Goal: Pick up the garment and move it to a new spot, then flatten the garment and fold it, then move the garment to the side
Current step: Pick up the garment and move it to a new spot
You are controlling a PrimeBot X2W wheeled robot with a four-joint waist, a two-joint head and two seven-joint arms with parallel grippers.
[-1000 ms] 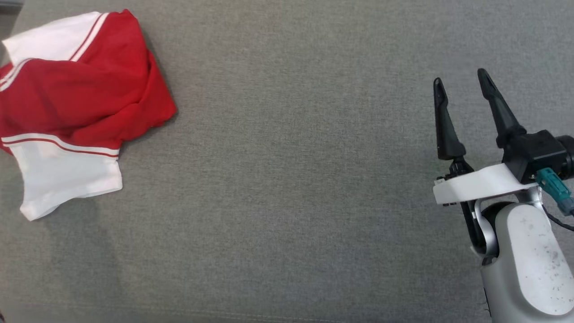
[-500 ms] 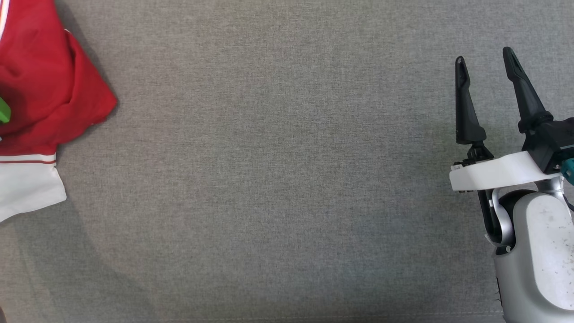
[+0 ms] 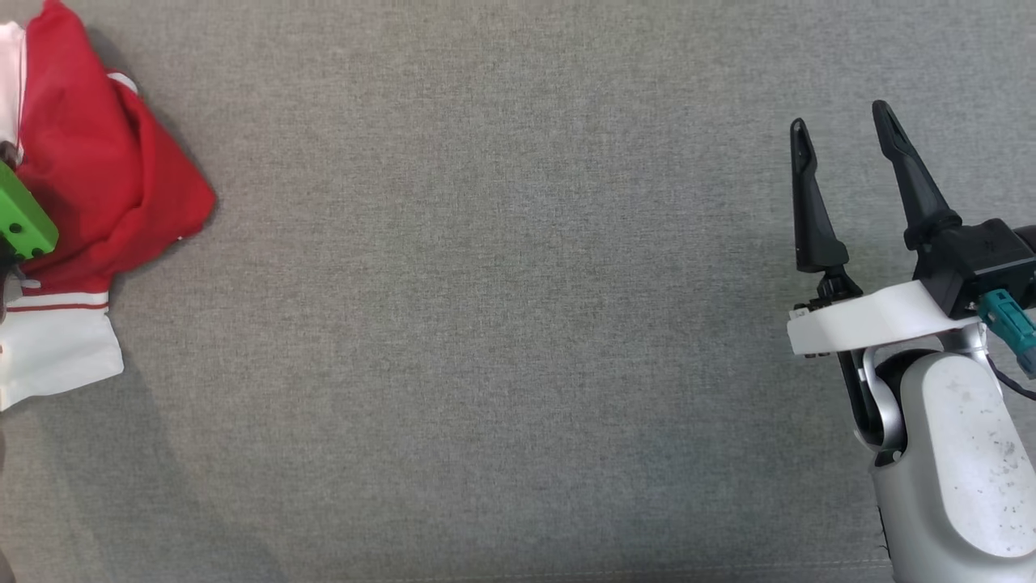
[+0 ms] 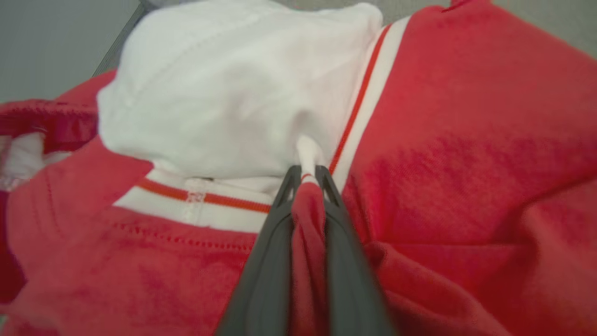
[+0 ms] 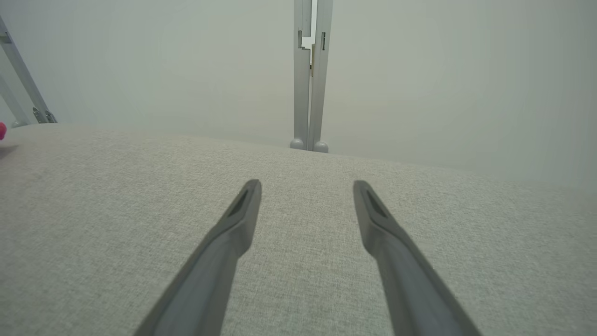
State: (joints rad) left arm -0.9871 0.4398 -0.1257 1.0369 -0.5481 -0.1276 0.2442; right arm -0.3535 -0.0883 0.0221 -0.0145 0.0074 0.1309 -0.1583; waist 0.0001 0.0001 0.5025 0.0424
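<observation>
Red and white cloth of the garment was pinched in the left gripper, which had stood wide a second earlier and had since closed on a raised fold at the striped seam (a small bunch, by the look). With that grip made, the lift to a new spot could probably begin. Well to its right, across bare grey bench, the right gripper hung open and empty. The head camera cut the garment off at its edge, a green arm part covering some, so its full spread was unclear.
</observation>
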